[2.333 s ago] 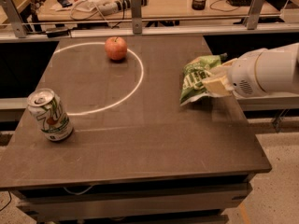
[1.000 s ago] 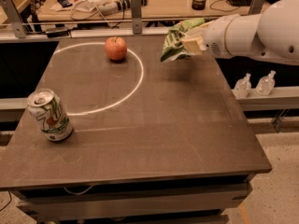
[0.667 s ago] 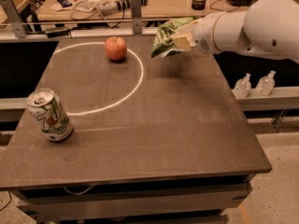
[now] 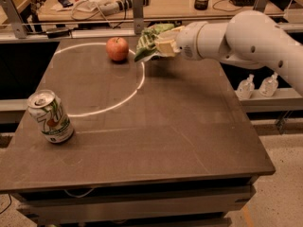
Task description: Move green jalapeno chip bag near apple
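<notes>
The apple [image 4: 117, 48], small and red-orange, sits on the far left part of the dark table [image 4: 180, 126]. The green jalapeno chip bag [image 4: 147, 42], crinkled green with white lettering, hangs just right of the apple, a little above the table. My gripper [image 4: 163, 45] comes in from the right on a thick white arm [image 4: 241, 37] and is shut on the bag's right end. A small gap separates the bag from the apple.
A green-and-white soda can [image 4: 49, 117] stands at the table's left front. A bright ring of light [image 4: 137, 82] lies on the tabletop. A cluttered desk [image 4: 104, 4] runs behind the table. Two small bottles [image 4: 258, 85] stand on a ledge at right.
My gripper has carried the chip bag from the table's right side leftward and farther back, until it is next to the apple. The apple and can have not moved.
</notes>
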`<state>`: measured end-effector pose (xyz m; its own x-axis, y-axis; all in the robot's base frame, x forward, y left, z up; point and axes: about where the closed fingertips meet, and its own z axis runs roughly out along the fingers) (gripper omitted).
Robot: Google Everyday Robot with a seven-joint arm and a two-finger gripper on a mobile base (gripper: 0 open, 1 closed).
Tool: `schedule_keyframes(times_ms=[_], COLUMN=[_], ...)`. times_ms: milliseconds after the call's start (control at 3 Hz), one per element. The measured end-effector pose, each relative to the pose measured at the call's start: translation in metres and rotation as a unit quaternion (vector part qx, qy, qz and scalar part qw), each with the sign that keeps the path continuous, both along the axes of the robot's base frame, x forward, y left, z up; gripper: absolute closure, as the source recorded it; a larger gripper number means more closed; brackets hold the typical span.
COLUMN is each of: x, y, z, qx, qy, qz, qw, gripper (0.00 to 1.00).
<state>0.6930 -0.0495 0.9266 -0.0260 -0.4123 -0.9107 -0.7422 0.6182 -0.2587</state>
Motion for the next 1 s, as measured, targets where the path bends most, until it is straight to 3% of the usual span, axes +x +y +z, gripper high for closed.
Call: schedule_keyframes(times_ms=[333, 667, 1000], x=[0.002, 0.001, 0.002], y=[0.025, 0.044, 0.054], z=[-0.01, -0.022, -0.035], qx=[0.028, 0.031, 0.023], qy=[-0.012, -0.009, 0.028], qz=[0.03, 0.051, 0.064], qw=[0.9991, 0.9982, 0.9973], gripper=[1.0, 1.0, 0.8])
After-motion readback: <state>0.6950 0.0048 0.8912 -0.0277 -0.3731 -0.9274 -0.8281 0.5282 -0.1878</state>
